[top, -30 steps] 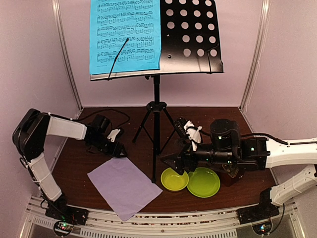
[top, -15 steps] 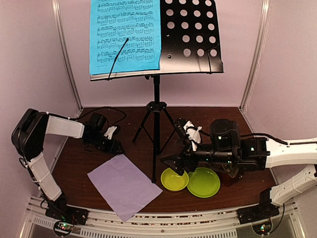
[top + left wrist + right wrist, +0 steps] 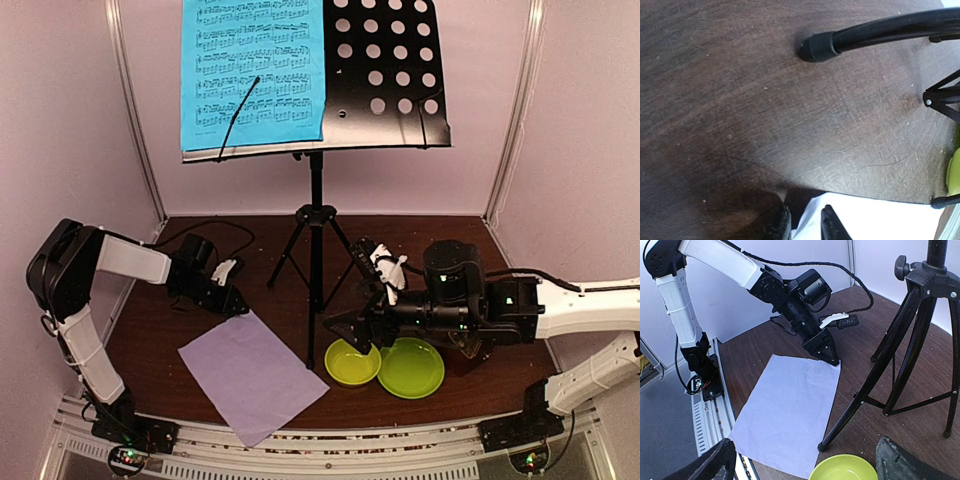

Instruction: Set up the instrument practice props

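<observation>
- Left gripper (image 3: 236,303): we see its jaws a narrow gap apart at the far corner of the lilac sheet (image 3: 255,375); we cannot tell whether it grips.
- Right gripper (image 3: 340,326): spread wide, empty.

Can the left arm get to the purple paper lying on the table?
Probably yes. The left tool sits right at the far corner of the lilac sheet, with nothing between them.

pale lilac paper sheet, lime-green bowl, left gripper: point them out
pale lilac paper sheet (image 3: 252,376), top view, its middle
lime-green bowl (image 3: 352,365), top view, inner floor
left gripper (image 3: 831,359), right wrist view, between fingertips
</observation>
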Controlling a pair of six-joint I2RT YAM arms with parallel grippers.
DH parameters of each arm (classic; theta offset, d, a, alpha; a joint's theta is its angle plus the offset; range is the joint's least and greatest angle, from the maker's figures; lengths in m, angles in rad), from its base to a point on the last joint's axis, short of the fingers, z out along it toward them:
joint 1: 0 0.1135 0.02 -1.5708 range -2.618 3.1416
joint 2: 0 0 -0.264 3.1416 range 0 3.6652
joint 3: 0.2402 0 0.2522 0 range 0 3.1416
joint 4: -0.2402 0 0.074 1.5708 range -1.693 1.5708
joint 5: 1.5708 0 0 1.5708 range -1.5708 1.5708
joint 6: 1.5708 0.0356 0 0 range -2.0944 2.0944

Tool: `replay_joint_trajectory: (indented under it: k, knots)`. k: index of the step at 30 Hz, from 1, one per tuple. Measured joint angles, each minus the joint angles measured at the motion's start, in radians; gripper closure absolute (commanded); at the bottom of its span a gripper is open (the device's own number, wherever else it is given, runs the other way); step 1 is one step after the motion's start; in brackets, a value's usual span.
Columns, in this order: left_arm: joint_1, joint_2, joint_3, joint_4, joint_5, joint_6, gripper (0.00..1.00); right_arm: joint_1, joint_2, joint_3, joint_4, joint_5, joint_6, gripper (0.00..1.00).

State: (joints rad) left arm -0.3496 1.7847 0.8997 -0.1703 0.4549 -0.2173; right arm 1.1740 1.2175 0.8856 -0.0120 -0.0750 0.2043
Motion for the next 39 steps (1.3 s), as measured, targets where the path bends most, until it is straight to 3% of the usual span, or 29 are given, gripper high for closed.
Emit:
replay_joint_trajectory:
  k: [5, 12, 31, 39]
  knots:
    - [0.0, 0.0, -0.009, 0.012, 0.011, -0.008, 1.0, 0.0, 0.0, 0.0, 0.0, 0.0, -0.003, 0.02]
    - [-0.005, -0.056, -0.015, -0.008, -0.005, -0.009, 1.0, 0.0, 0.0, 0.0, 0.0, 0.0, -0.01, 0.01]
    - [-0.197, -0.774, -0.051, -0.306, -0.076, 0.082, 1.0, 0.001, 0.012, -0.001, 0.122, -0.024, -0.048, 0.02]
    - [-0.299, -1.014, -0.048, -0.359, -0.055, 0.046, 1.0, 0.045, 0.171, 0.063, 0.211, -0.071, -0.052, 0.04]
